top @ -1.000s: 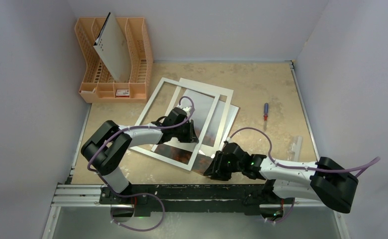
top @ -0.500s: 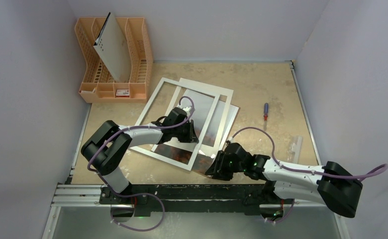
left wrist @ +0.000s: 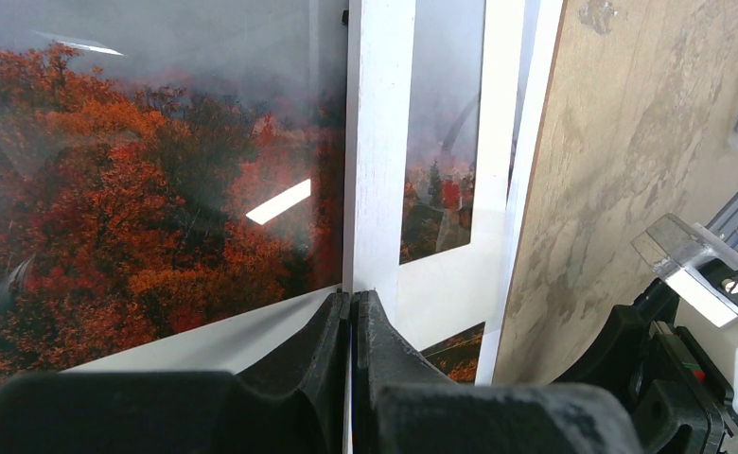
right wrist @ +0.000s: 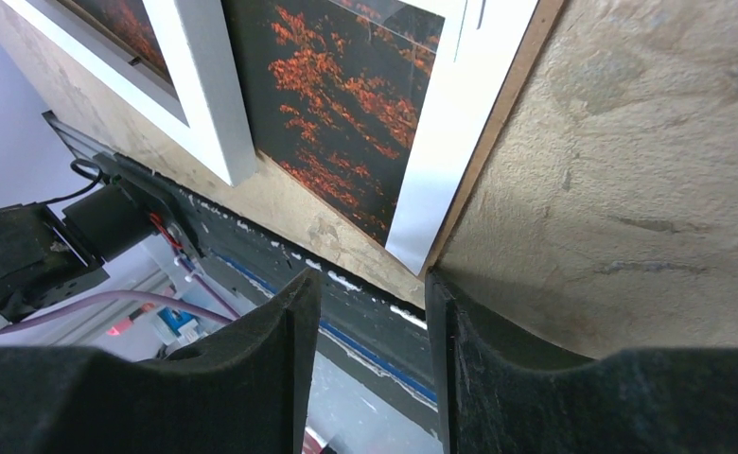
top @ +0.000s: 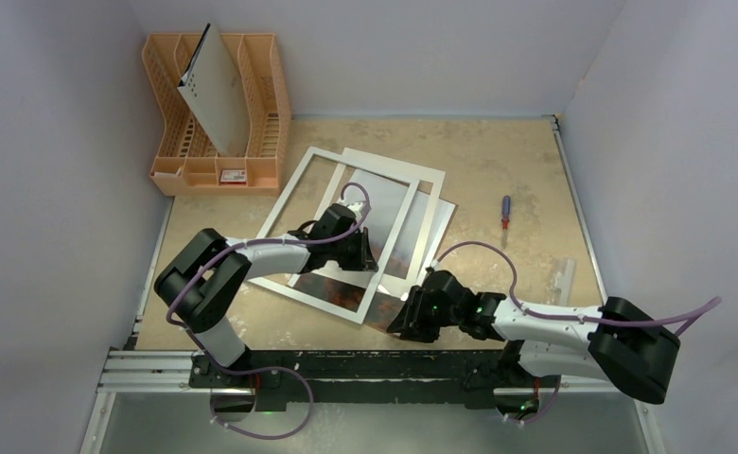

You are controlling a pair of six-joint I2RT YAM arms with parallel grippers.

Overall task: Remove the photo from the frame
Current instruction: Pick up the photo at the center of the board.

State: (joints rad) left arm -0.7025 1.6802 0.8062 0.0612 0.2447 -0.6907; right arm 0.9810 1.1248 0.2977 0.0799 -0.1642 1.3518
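The frame (top: 289, 194), a narrow white border, lies flat at mid-table over the photo (top: 342, 291) of red-orange foliage. My left gripper (top: 370, 260) is shut, its tips down on the frame's right-hand bar (left wrist: 379, 142); foliage (left wrist: 138, 189) shows to the left of that bar. My right gripper (top: 401, 317) is open at the table's near edge. The near corner of the photo (right wrist: 337, 104), with its white margin and the brown board edge (right wrist: 498, 123) under it, lies just ahead of its tips (right wrist: 370, 276). Nothing sits between its fingers.
A white mat (top: 430, 203) overlaps the frame's right side. An orange rack (top: 261, 142) at the back left holds a grey-white board (top: 216, 90). A screwdriver (top: 505, 213) and a clear plastic piece (top: 564, 276) lie to the right.
The right arm's rear link swayed slightly to the right and came back. Both grippers and the frame parts keep their places.
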